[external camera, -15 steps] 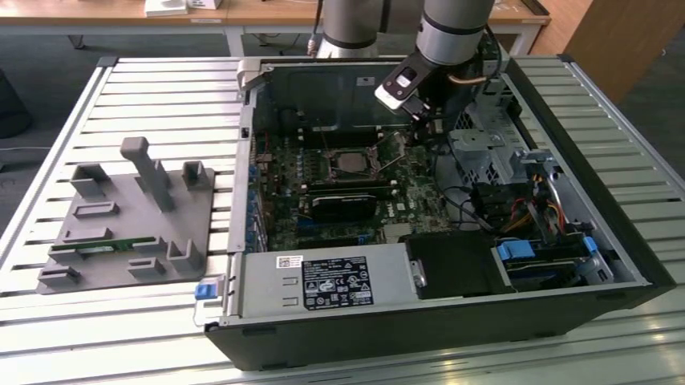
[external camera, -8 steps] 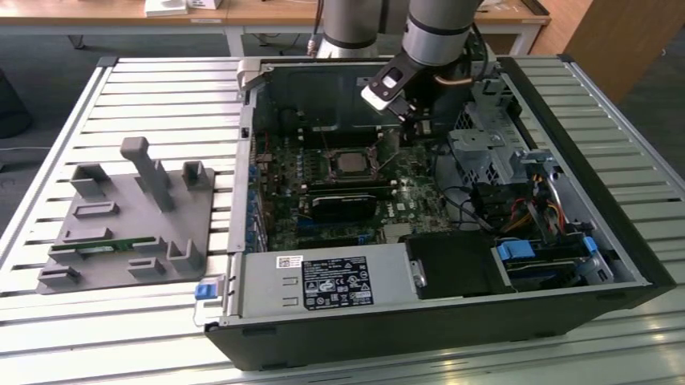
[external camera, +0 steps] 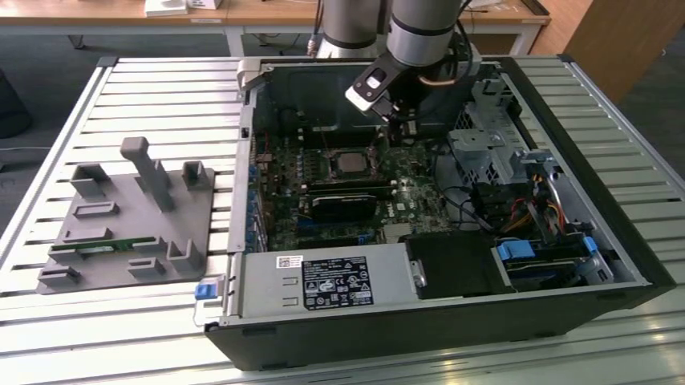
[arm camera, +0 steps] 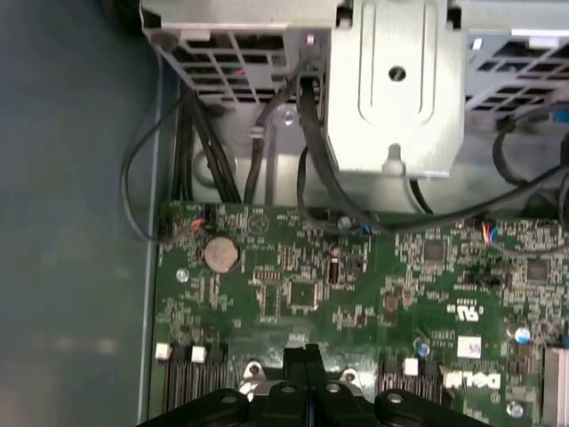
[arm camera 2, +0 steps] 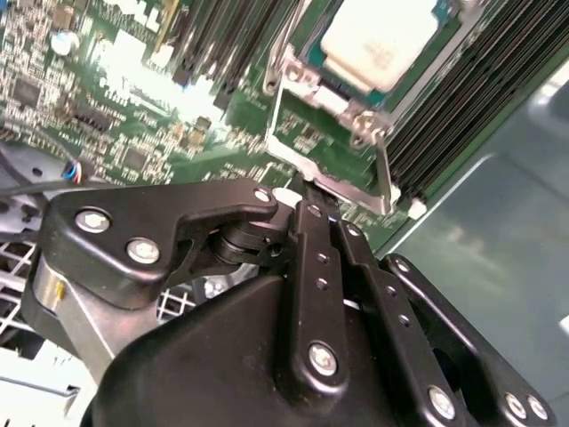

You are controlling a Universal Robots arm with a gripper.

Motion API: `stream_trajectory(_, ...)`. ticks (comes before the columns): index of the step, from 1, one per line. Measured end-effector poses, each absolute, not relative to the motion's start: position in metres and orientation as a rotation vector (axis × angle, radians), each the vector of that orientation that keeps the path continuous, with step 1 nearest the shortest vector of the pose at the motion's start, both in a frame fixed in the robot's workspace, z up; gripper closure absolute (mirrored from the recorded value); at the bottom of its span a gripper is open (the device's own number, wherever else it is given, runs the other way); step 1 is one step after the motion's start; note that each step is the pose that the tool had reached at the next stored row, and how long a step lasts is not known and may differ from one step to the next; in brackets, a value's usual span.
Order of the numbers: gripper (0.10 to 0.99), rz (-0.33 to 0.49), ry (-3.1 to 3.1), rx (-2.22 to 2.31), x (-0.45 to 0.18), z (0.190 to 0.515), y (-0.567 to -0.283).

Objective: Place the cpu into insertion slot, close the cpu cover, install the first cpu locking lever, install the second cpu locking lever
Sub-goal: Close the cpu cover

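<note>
The cpu (arm camera 2: 372,40), a tan-silver square, lies in the insertion slot (external camera: 348,163) on the green board. The silver cpu cover (arm camera 2: 292,78) stands raised open beside it. A thin metal locking lever (arm camera 2: 384,173) runs along the slot's side. My gripper (arm camera 2: 322,209) is shut, its black fingertips pressed together right at the near edge of the metal frame. Whether anything thin is pinched between them I cannot tell. In the exterior view the gripper (external camera: 399,136) hangs inside the case, just to the right of the slot. In the first wrist view the gripper (arm camera: 302,356) sits low over the board.
The open computer case (external camera: 599,241) lies on a slatted table. A drive cage (external camera: 482,152) and cables (external camera: 535,212) crowd the exterior view's right, and a labelled power supply (external camera: 321,285) sits in front. A grey fixture tray (external camera: 128,216) stands on the exterior view's left. Memory slots (arm camera 2: 462,107) flank the socket.
</note>
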State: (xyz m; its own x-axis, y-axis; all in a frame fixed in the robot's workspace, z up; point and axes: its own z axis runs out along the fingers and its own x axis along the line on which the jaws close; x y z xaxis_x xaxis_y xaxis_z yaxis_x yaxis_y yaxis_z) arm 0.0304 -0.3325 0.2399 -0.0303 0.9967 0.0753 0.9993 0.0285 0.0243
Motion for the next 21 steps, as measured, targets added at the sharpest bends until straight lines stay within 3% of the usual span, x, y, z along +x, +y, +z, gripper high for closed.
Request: stream_trajectory(21, 0.98, -0.108, -2.226, -2.161, 0.005, 0.239, -0.332)
